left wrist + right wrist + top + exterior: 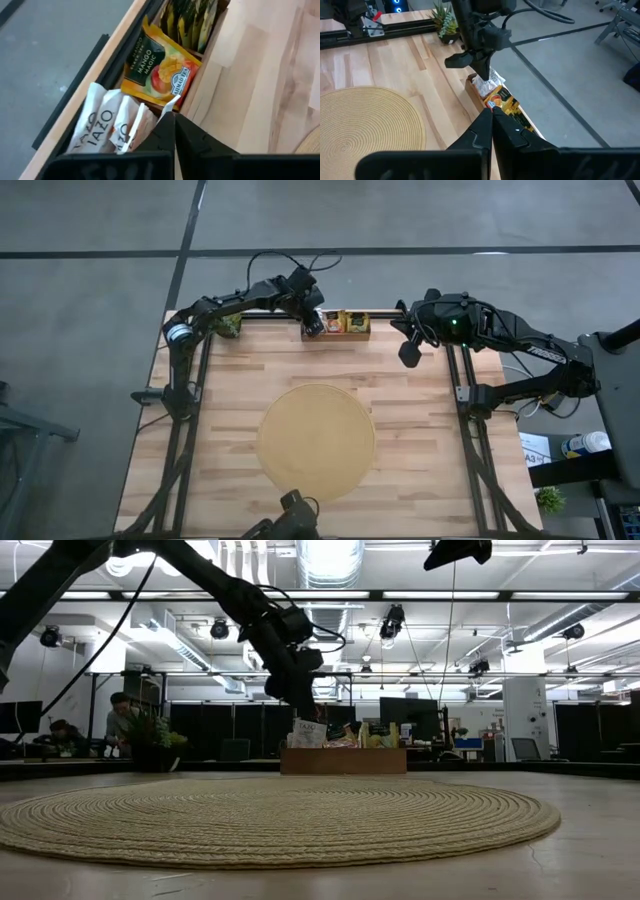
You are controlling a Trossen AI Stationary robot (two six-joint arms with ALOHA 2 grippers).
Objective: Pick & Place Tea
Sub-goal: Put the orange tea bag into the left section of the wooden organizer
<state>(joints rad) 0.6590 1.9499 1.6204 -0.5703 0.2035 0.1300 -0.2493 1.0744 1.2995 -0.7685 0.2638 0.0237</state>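
The tea sachets stand on edge in a small wooden tray (336, 335) at the table's far edge: white ones (102, 125), an orange one (160, 65) and dark green ones (192, 20). My left gripper (174, 116) is over the tray's left compartment, slanting down, shut on a white sachet (493, 79). My right gripper (408, 358) hangs shut and holds nothing, well above the table to the right of the tray. My left gripper pinches a white sachet between its two fingers at the sachet's upper edge, where a white corner (171, 103) pokes out past the fingertips. The fingers come slanting down from above. The sachet's lower part stands among the other white sachets in the tray.
A large round woven mat (316, 442) lies in the middle of the table. A small potted plant (230, 326) stands at the far left corner. Bare wood lies between the mat and the tray. People sit in the room beyond the table (118, 720).
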